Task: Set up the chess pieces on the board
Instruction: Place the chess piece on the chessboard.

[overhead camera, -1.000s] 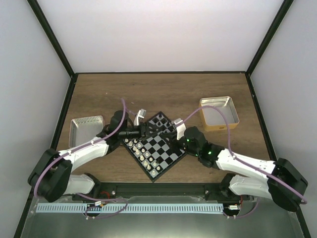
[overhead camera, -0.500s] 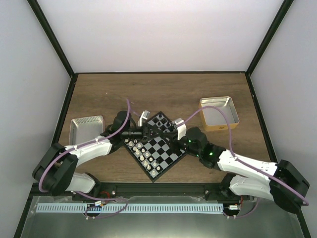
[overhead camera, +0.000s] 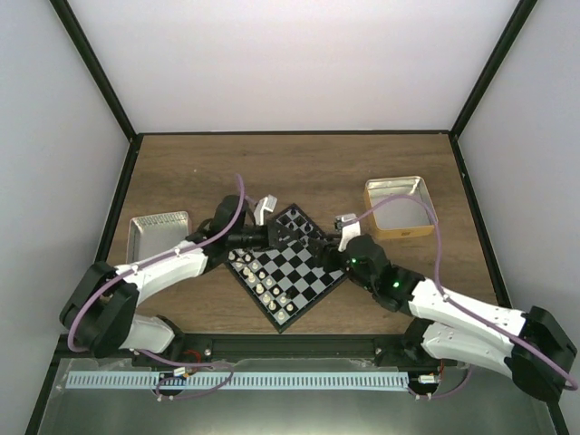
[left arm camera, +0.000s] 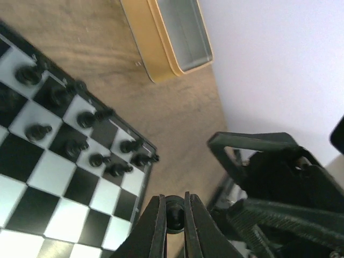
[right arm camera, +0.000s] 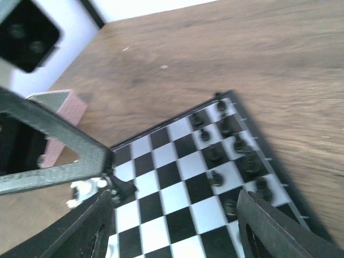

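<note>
White-black arms (overhead camera: 172, 267), purple cables (overhead camera: 242, 192)

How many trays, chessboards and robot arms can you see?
Metal trays: 2 (tan-rimmed, pink-rimmed)
Chessboard: 1
Robot arms: 2 (left, right)
Total: 5

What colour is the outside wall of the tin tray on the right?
The tin tray is golden tan outside, clearest in the left wrist view.
</note>
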`<move>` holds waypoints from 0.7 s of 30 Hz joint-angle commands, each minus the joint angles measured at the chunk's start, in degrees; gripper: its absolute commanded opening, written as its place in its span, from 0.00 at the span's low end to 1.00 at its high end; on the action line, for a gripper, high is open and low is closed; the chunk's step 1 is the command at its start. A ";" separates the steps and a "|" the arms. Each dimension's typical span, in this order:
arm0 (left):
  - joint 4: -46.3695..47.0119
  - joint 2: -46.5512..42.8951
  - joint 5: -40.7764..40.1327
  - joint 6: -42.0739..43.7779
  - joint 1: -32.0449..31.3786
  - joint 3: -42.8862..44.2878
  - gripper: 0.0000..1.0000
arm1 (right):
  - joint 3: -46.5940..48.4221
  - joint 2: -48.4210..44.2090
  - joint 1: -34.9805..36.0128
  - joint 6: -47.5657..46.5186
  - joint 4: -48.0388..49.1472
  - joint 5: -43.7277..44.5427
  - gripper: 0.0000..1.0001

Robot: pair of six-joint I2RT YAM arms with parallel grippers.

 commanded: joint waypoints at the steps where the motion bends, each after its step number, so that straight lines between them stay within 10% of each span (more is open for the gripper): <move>1: -13.60 2.07 -12.87 13.30 -2.59 7.33 0.04 | 2.30 -3.58 -0.22 9.15 -10.75 17.77 0.66; 9: -24.86 12.61 -31.84 22.61 -11.97 22.18 0.04 | 4.51 -4.24 -10.30 28.77 -31.24 24.33 0.68; 21: -34.04 27.02 -44.08 26.07 -19.43 37.23 0.04 | -2.00 -15.22 -14.01 33.32 -32.64 24.03 0.69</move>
